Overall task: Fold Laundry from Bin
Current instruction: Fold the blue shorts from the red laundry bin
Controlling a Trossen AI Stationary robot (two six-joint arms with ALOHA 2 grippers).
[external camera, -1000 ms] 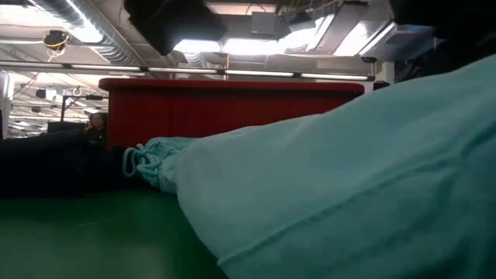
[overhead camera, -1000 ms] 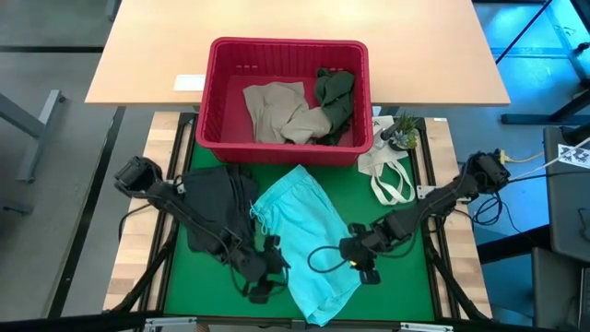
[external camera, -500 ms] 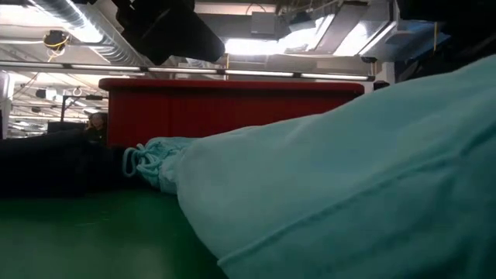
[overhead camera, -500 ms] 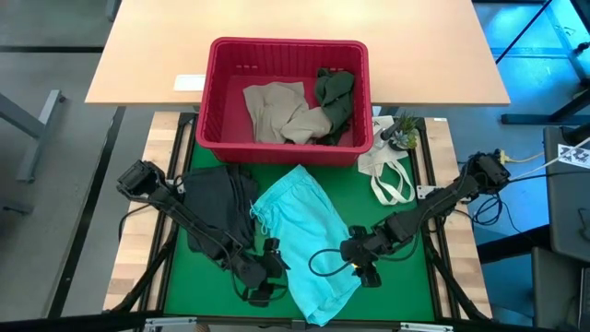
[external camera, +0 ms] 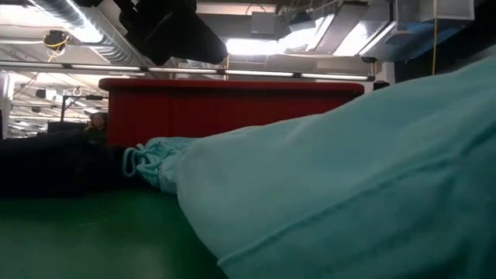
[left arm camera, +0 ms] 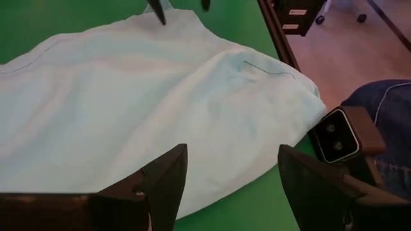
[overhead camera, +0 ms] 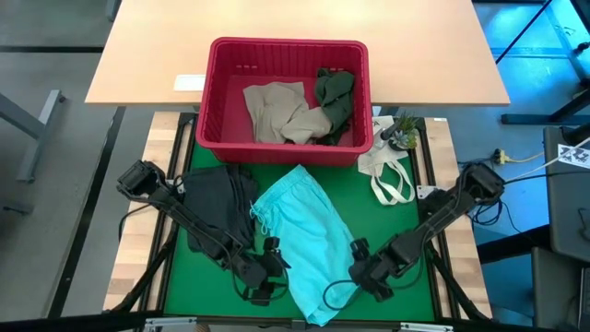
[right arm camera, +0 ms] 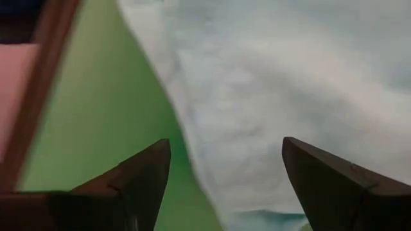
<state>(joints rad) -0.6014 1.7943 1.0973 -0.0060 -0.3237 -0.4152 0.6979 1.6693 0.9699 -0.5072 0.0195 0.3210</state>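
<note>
Between both claws, teal garment [overhead camera: 306,240], right claw [overhead camera: 365,277] spread beside its edge

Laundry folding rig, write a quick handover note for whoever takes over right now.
Left gripper: open, empty, at the teal shorts' near left edge.
Right gripper: open, empty, at their near right edge.
Teal shorts: spread on the green mat, not visibly folded.
Black garment: on the mat beside the shorts, against their left side.
Red bin: beige garment and olive garment inside.
Done: two pieces out of the bin.
Left: fold the shorts, then handle the rest.
</note>
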